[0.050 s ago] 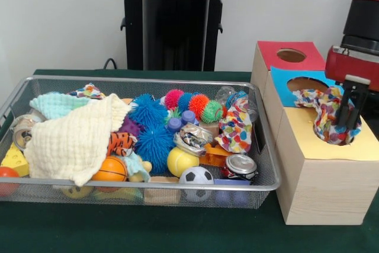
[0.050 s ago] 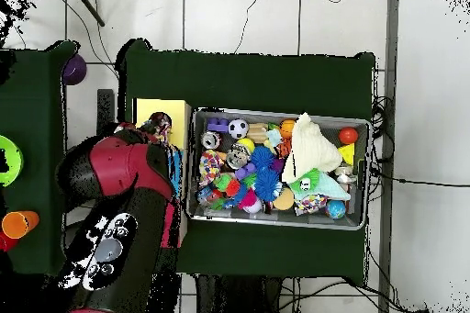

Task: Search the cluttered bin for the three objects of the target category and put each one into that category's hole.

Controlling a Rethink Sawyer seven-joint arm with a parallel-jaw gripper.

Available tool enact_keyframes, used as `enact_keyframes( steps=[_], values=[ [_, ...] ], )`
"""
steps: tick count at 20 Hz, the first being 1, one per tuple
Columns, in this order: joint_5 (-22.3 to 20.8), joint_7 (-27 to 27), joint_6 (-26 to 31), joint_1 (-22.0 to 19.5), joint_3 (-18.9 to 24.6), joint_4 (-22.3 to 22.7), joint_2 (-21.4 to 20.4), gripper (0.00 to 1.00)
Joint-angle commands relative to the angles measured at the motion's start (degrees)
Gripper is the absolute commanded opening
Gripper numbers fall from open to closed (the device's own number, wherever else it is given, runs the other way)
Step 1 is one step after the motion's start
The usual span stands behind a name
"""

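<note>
Sawyer's black gripper [image 1: 349, 114] sits over the yellow-topped section of the wooden sorting box [image 1: 320, 194], right at that section's hole. The multicoloured spotted cloth [image 1: 323, 114] bunches around the fingers, part draped over the hole's rim, part already down inside. Fingers look clamped on the cloth, so holding, not released yet.

Step in hand: drop-off of a cloth item into the yellow hole. Judging by that, target category = fabrics/cloths. The red-topped section [image 1: 290, 56] and blue-topped section [image 1: 296, 81] each have a hole too; neither in use.

Wire mesh bin [image 1: 148, 186] is left of the box in front view, just beside it. Still in the bin: a second spotted cloth piece [image 1: 235, 127] near the bin's box-side end, a large cream waffle-weave cloth [image 1: 74, 140] draped over toys at the other end, a mint green cloth [image 1: 53, 105] behind it. Rest = clutter: blue spiky balls [image 1: 151, 128], small soccer ball [image 1: 196, 176], orange mini basketball [image 1: 109, 170], crushed metal can [image 1: 240, 165].

Overhead view: arm covers the box, gripper tips hidden there.

Next move calls for: push cloth fully into the hole, open the jaws, lift clear w/o dragging fabric back out. Then go back to the bin for another cloth. The spotted piece is nearest; it's part tucked among the toys, so may snag neighbours
</note>
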Motion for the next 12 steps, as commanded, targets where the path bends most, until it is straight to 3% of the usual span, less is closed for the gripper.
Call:
enact_keyframes(
  steps=[1, 8, 12],
  values=[
    [-1.64, 6.33, -1.83, 1.44, 3.10, 3.87, 0.16, 1.00],
    [-2.13, 9.13, -6.55, 5.25, -2.35, 2.77, 2.56, 1.00],
    [-1.29, 8.81, -7.05, 5.27, -2.81, 2.33, 3.14, 1.00]
  ],
)
